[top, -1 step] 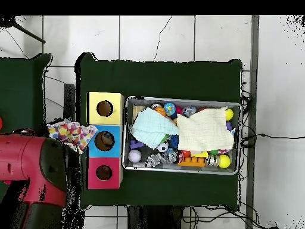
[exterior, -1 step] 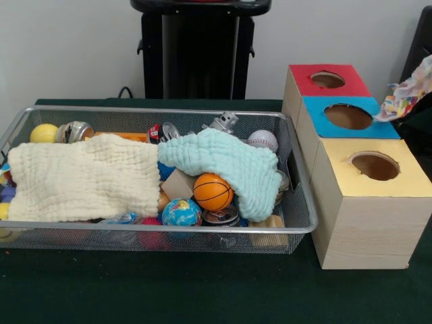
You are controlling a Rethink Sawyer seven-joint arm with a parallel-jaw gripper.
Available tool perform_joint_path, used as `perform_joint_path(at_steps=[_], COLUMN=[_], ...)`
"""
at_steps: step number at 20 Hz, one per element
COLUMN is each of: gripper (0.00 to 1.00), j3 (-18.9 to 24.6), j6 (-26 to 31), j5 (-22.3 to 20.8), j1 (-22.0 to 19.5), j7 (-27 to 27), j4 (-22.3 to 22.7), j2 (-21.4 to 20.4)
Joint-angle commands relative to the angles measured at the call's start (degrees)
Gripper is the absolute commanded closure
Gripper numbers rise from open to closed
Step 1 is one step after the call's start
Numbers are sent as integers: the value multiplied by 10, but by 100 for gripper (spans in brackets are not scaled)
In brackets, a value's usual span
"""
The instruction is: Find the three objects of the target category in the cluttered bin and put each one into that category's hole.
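A wire mesh bin holds a jumble of toys under two cloths. A cream cloth covers its left half and a mint cloth drapes over the middle. A basketball ball, a globe ball, a baseball and a yellow ball show. To the right stand three boxes with round holes: red, blue and yellow. The red arm is beside the boxes, away from the bin. A patterned cloth hangs at its end and hides the gripper.
Metal cans and a silver figure lie along the bin's far side, and a wooden block sits at its front right corner. The patterned cloth overhangs the blue box's right side. Green cloth covers the table.
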Motion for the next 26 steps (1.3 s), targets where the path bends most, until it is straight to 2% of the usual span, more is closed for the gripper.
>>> perform_joint_path(at_steps=[1, 8, 15, 19, 26], gripper=[100, 100, 100, 100, 100], j3=[25, 24, 33, 49, 49], j6=[15, 61, 53, 34, 50], j5=[-7, -9, -12, -1, -4], j1=[-22, -44, -58, -64, -70], j7=[131, 138, 140, 134, 139], j4=[26, -23, -50, -30, -72], j2=[2, 11, 38, 39, 64])
